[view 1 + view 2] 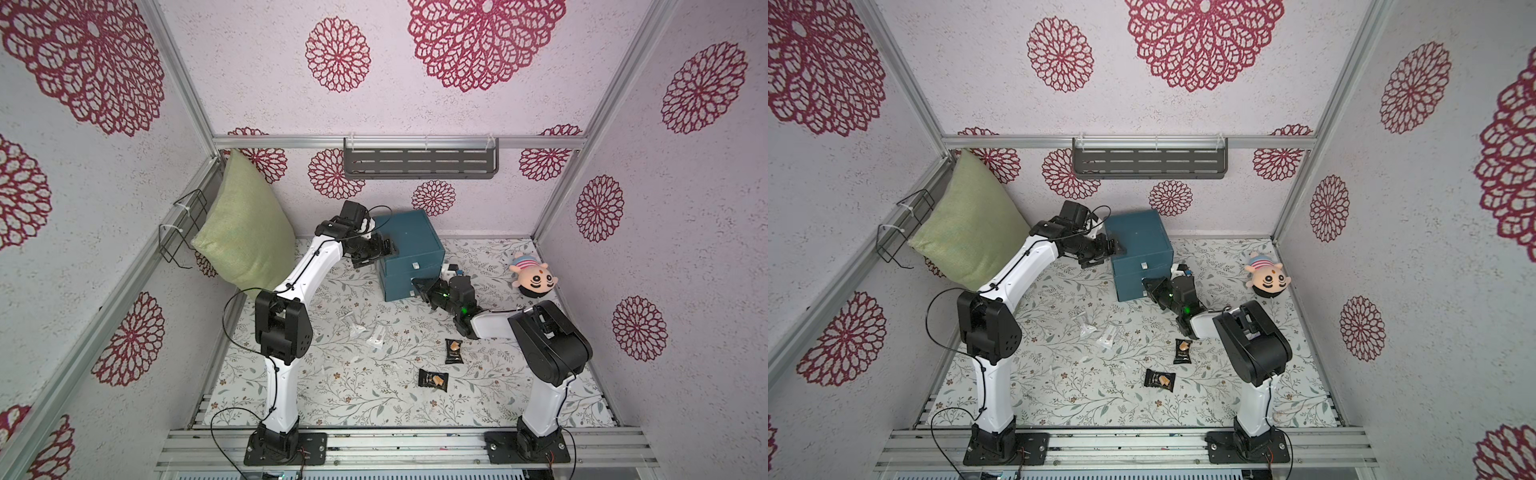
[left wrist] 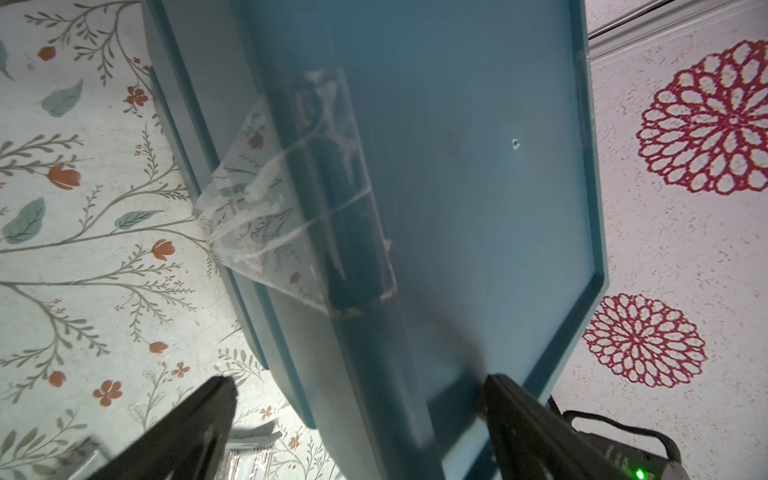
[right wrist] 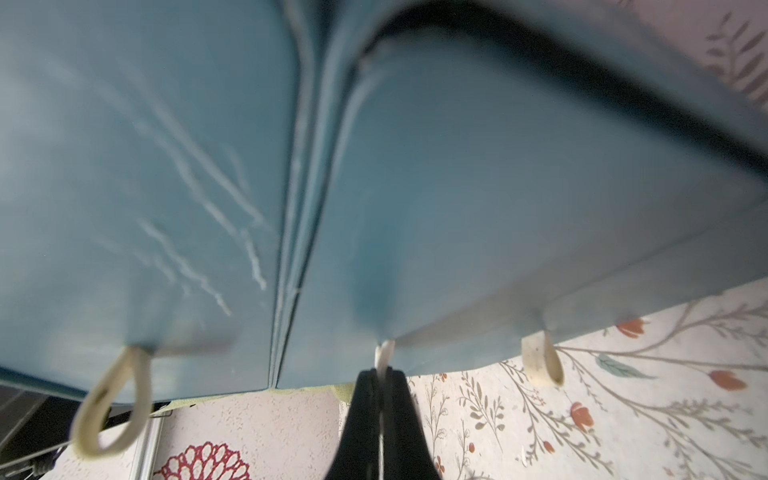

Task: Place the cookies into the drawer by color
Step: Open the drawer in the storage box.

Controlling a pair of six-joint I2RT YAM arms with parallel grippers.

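The teal drawer chest [image 1: 409,243] [image 1: 1140,239] stands at the back of the floral mat. My left gripper [image 1: 380,253] [image 2: 357,382] is open, its fingers straddling the chest's left corner. My right gripper [image 1: 417,283] [image 3: 382,374] is shut on the white pull tab [image 3: 384,353] of the lower drawer; two more tabs [image 3: 112,407] [image 3: 540,361] hang on either side of it. Two black cookies [image 1: 453,351] [image 1: 433,379] lie on the mat nearer the front. Two clear cookies [image 1: 353,326] [image 1: 379,336] lie left of them. In the left wrist view a clear cookie [image 2: 249,457] shows below the fingers.
A green pillow [image 1: 245,232] leans in the back left corner beside a wire basket [image 1: 183,232] on the wall. A plush doll [image 1: 534,276] lies at the right wall. A grey shelf [image 1: 419,160] hangs on the back wall. Clear tape [image 2: 291,208] sticks to the chest's side.
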